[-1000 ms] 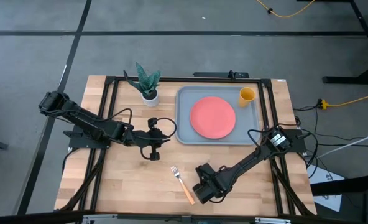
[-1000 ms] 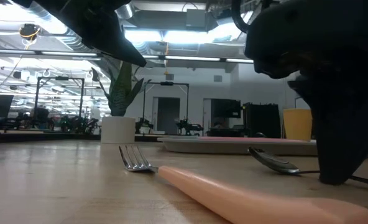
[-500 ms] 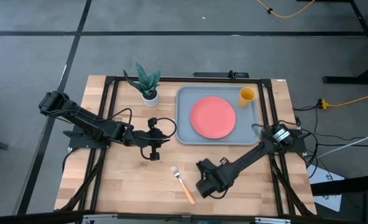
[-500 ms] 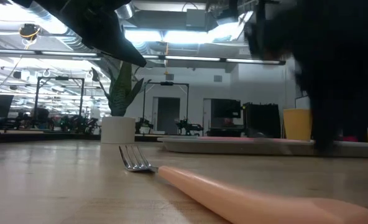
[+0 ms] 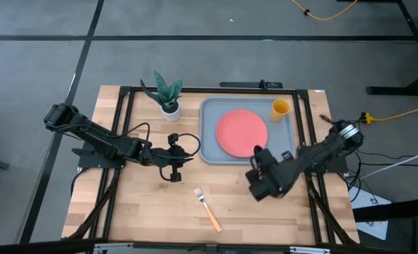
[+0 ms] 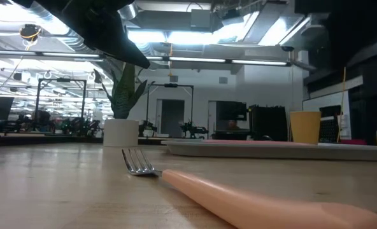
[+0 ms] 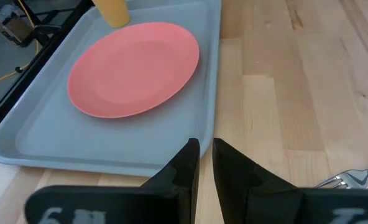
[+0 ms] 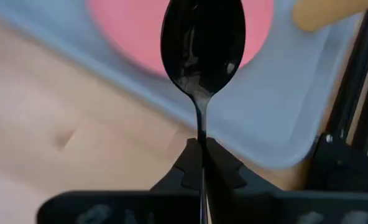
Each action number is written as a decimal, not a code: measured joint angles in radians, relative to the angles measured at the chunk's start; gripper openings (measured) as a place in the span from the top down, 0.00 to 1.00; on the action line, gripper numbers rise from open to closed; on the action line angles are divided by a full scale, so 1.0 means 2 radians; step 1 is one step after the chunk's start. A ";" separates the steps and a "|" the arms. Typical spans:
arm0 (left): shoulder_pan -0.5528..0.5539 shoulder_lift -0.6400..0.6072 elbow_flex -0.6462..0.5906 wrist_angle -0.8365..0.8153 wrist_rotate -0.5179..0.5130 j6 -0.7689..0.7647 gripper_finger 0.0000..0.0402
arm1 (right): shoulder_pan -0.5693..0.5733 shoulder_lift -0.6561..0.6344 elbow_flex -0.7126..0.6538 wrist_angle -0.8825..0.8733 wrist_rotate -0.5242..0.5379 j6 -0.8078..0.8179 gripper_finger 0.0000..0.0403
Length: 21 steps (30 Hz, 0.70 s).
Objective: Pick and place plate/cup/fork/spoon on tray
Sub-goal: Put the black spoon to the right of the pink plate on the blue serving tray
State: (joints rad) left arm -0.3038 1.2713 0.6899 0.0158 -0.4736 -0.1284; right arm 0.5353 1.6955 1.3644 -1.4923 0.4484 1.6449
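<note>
Tracking progress, biggest item first: tray [image 5: 209,134] sits at the table's far edge, right of centre, and already carries two of the four items. Plate [image 5: 242,132] lies flat in the middle of the tray. Cup [image 5: 280,107] stands upright in the tray's far right corner, apart from the plate. Judged from that, half the job is done.

Spoon [image 8: 202,37] is in transit: right gripper [image 5: 264,185] has its fingers clamped on the thin handle, bowl pointing ahead, lifted off the wood. The gripper hangs just off the tray's near right corner; the right wrist view shows the tray rim and plate past the bowl. Likely next: carry it over the rim and release on bare tray; the strip beside the plate looks narrow, so landing on the plate edge is a risk.

Fork [image 5: 207,209] lies on the table near the near edge, about centre, tines toward the tray, untouched. It is the last item left.

Left gripper [image 5: 172,171] waits over mid-table, left of the tray, fingers nearly together with a slim gap, holding nothing.
</note>
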 joint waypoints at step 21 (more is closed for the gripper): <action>0.000 0.000 0.000 0.001 0.000 0.000 0.90 | -0.286 -0.238 -0.350 0.261 -0.024 -0.119 1.00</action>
State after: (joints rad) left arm -0.3038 1.2713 0.6899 0.0173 -0.4740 -0.1291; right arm -0.0366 1.2194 0.6647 -0.9695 0.4006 1.4068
